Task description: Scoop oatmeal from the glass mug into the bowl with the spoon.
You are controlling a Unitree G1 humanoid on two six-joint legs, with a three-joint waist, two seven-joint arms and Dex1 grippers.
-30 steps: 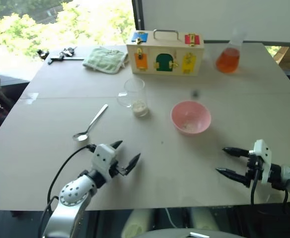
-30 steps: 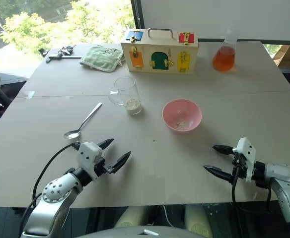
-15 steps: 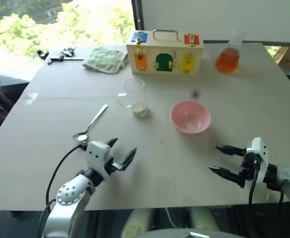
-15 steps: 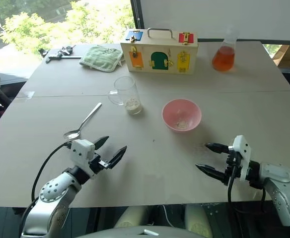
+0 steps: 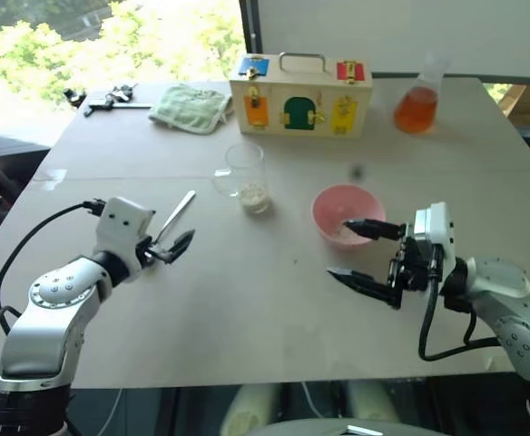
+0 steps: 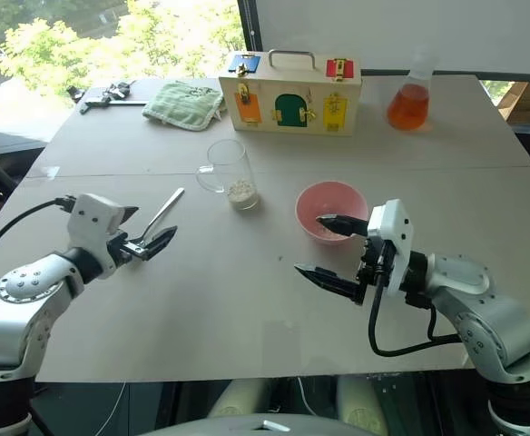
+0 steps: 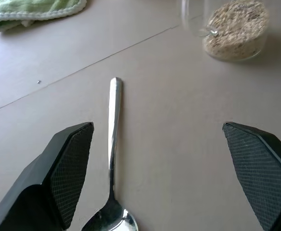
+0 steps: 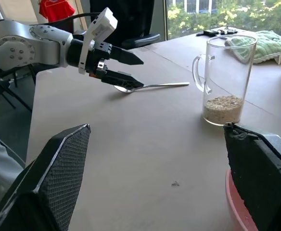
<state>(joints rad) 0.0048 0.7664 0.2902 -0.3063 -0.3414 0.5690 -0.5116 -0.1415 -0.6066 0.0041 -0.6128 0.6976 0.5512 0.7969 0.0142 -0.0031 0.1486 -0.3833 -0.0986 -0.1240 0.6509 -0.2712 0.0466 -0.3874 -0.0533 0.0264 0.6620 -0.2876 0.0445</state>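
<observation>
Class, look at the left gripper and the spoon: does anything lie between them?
Nothing visible does. The left gripper hangs open right over the spoon, whose handle runs on bare table between the fingers.

Materials on the matt table (image 5: 274,309)

Polished metal spoon (image 7: 112,144), clear glass mug (image 8: 224,77), smooth pink plastic bowl (image 5: 348,214), soft green cloth (image 5: 191,107), painted wooden box (image 5: 301,95).

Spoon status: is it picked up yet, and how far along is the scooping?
Not picked up. The spoon lies flat on the table, with the open left gripper over its bowl end. The right gripper hangs open beside the bowl, which already holds a few flakes. Most of the oatmeal sits in the glass mug. Grasping and scooping remain.
</observation>
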